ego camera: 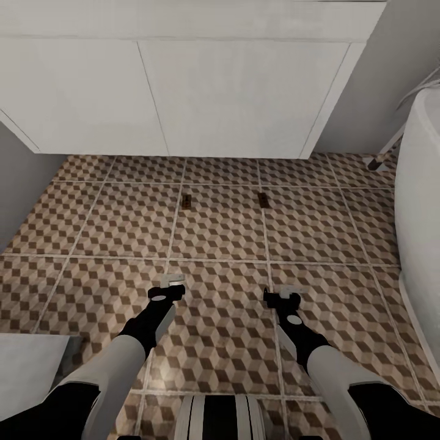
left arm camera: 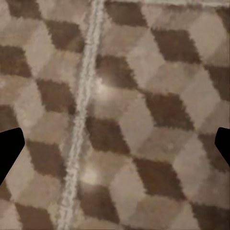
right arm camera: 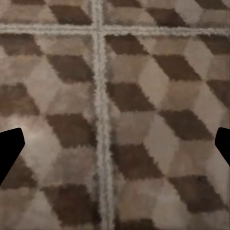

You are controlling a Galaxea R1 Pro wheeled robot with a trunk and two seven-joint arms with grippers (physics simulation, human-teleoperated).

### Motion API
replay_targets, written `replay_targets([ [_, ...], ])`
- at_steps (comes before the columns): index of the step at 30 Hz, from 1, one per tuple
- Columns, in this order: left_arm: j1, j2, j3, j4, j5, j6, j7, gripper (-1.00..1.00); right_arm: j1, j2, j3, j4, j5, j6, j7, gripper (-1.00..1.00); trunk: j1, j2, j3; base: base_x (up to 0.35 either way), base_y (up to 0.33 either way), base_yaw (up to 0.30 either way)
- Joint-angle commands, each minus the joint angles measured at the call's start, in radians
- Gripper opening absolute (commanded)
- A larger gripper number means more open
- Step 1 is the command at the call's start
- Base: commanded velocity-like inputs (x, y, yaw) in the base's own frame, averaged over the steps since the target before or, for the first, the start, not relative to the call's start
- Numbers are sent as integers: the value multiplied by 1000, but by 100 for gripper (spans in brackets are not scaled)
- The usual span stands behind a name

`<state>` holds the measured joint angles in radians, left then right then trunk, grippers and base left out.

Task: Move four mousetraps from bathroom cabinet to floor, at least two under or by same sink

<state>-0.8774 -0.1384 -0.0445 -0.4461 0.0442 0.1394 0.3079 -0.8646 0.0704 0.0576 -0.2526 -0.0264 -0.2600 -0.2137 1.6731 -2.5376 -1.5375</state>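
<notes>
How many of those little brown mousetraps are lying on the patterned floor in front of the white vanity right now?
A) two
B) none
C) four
A: the head view shows two mousetraps on the bathroom floor, one on the left and another on the right, just in front of the white vanity.

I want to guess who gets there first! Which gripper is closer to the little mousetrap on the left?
Left. The left gripper hovers almost straight behind the left mousetrap; the right gripper is farther off to the side.
</notes>
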Motion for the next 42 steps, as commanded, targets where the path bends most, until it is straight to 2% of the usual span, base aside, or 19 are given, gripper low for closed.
replay_targets([
  [1,0,0,-5,-2,4,6,6,100,-1,0,6,1,-3,-2,-6,100,0,0,-1,0,0,0],
  [13,0,0,-5,0,5,5,7,100,-1,-8,5,4,-4,-2,-7,100,0,0,-1,0,0,0],
  [31,0,-3,-5,30,3,5,7,100,1,-12,7,9,-3,4,-7,100,-8,4,69,0,0,0],
  [42,0,-2,-5,36,4,5,7,100,1,-15,9,71,3,2,-7,100,-13,7,112,0,0,0],
])
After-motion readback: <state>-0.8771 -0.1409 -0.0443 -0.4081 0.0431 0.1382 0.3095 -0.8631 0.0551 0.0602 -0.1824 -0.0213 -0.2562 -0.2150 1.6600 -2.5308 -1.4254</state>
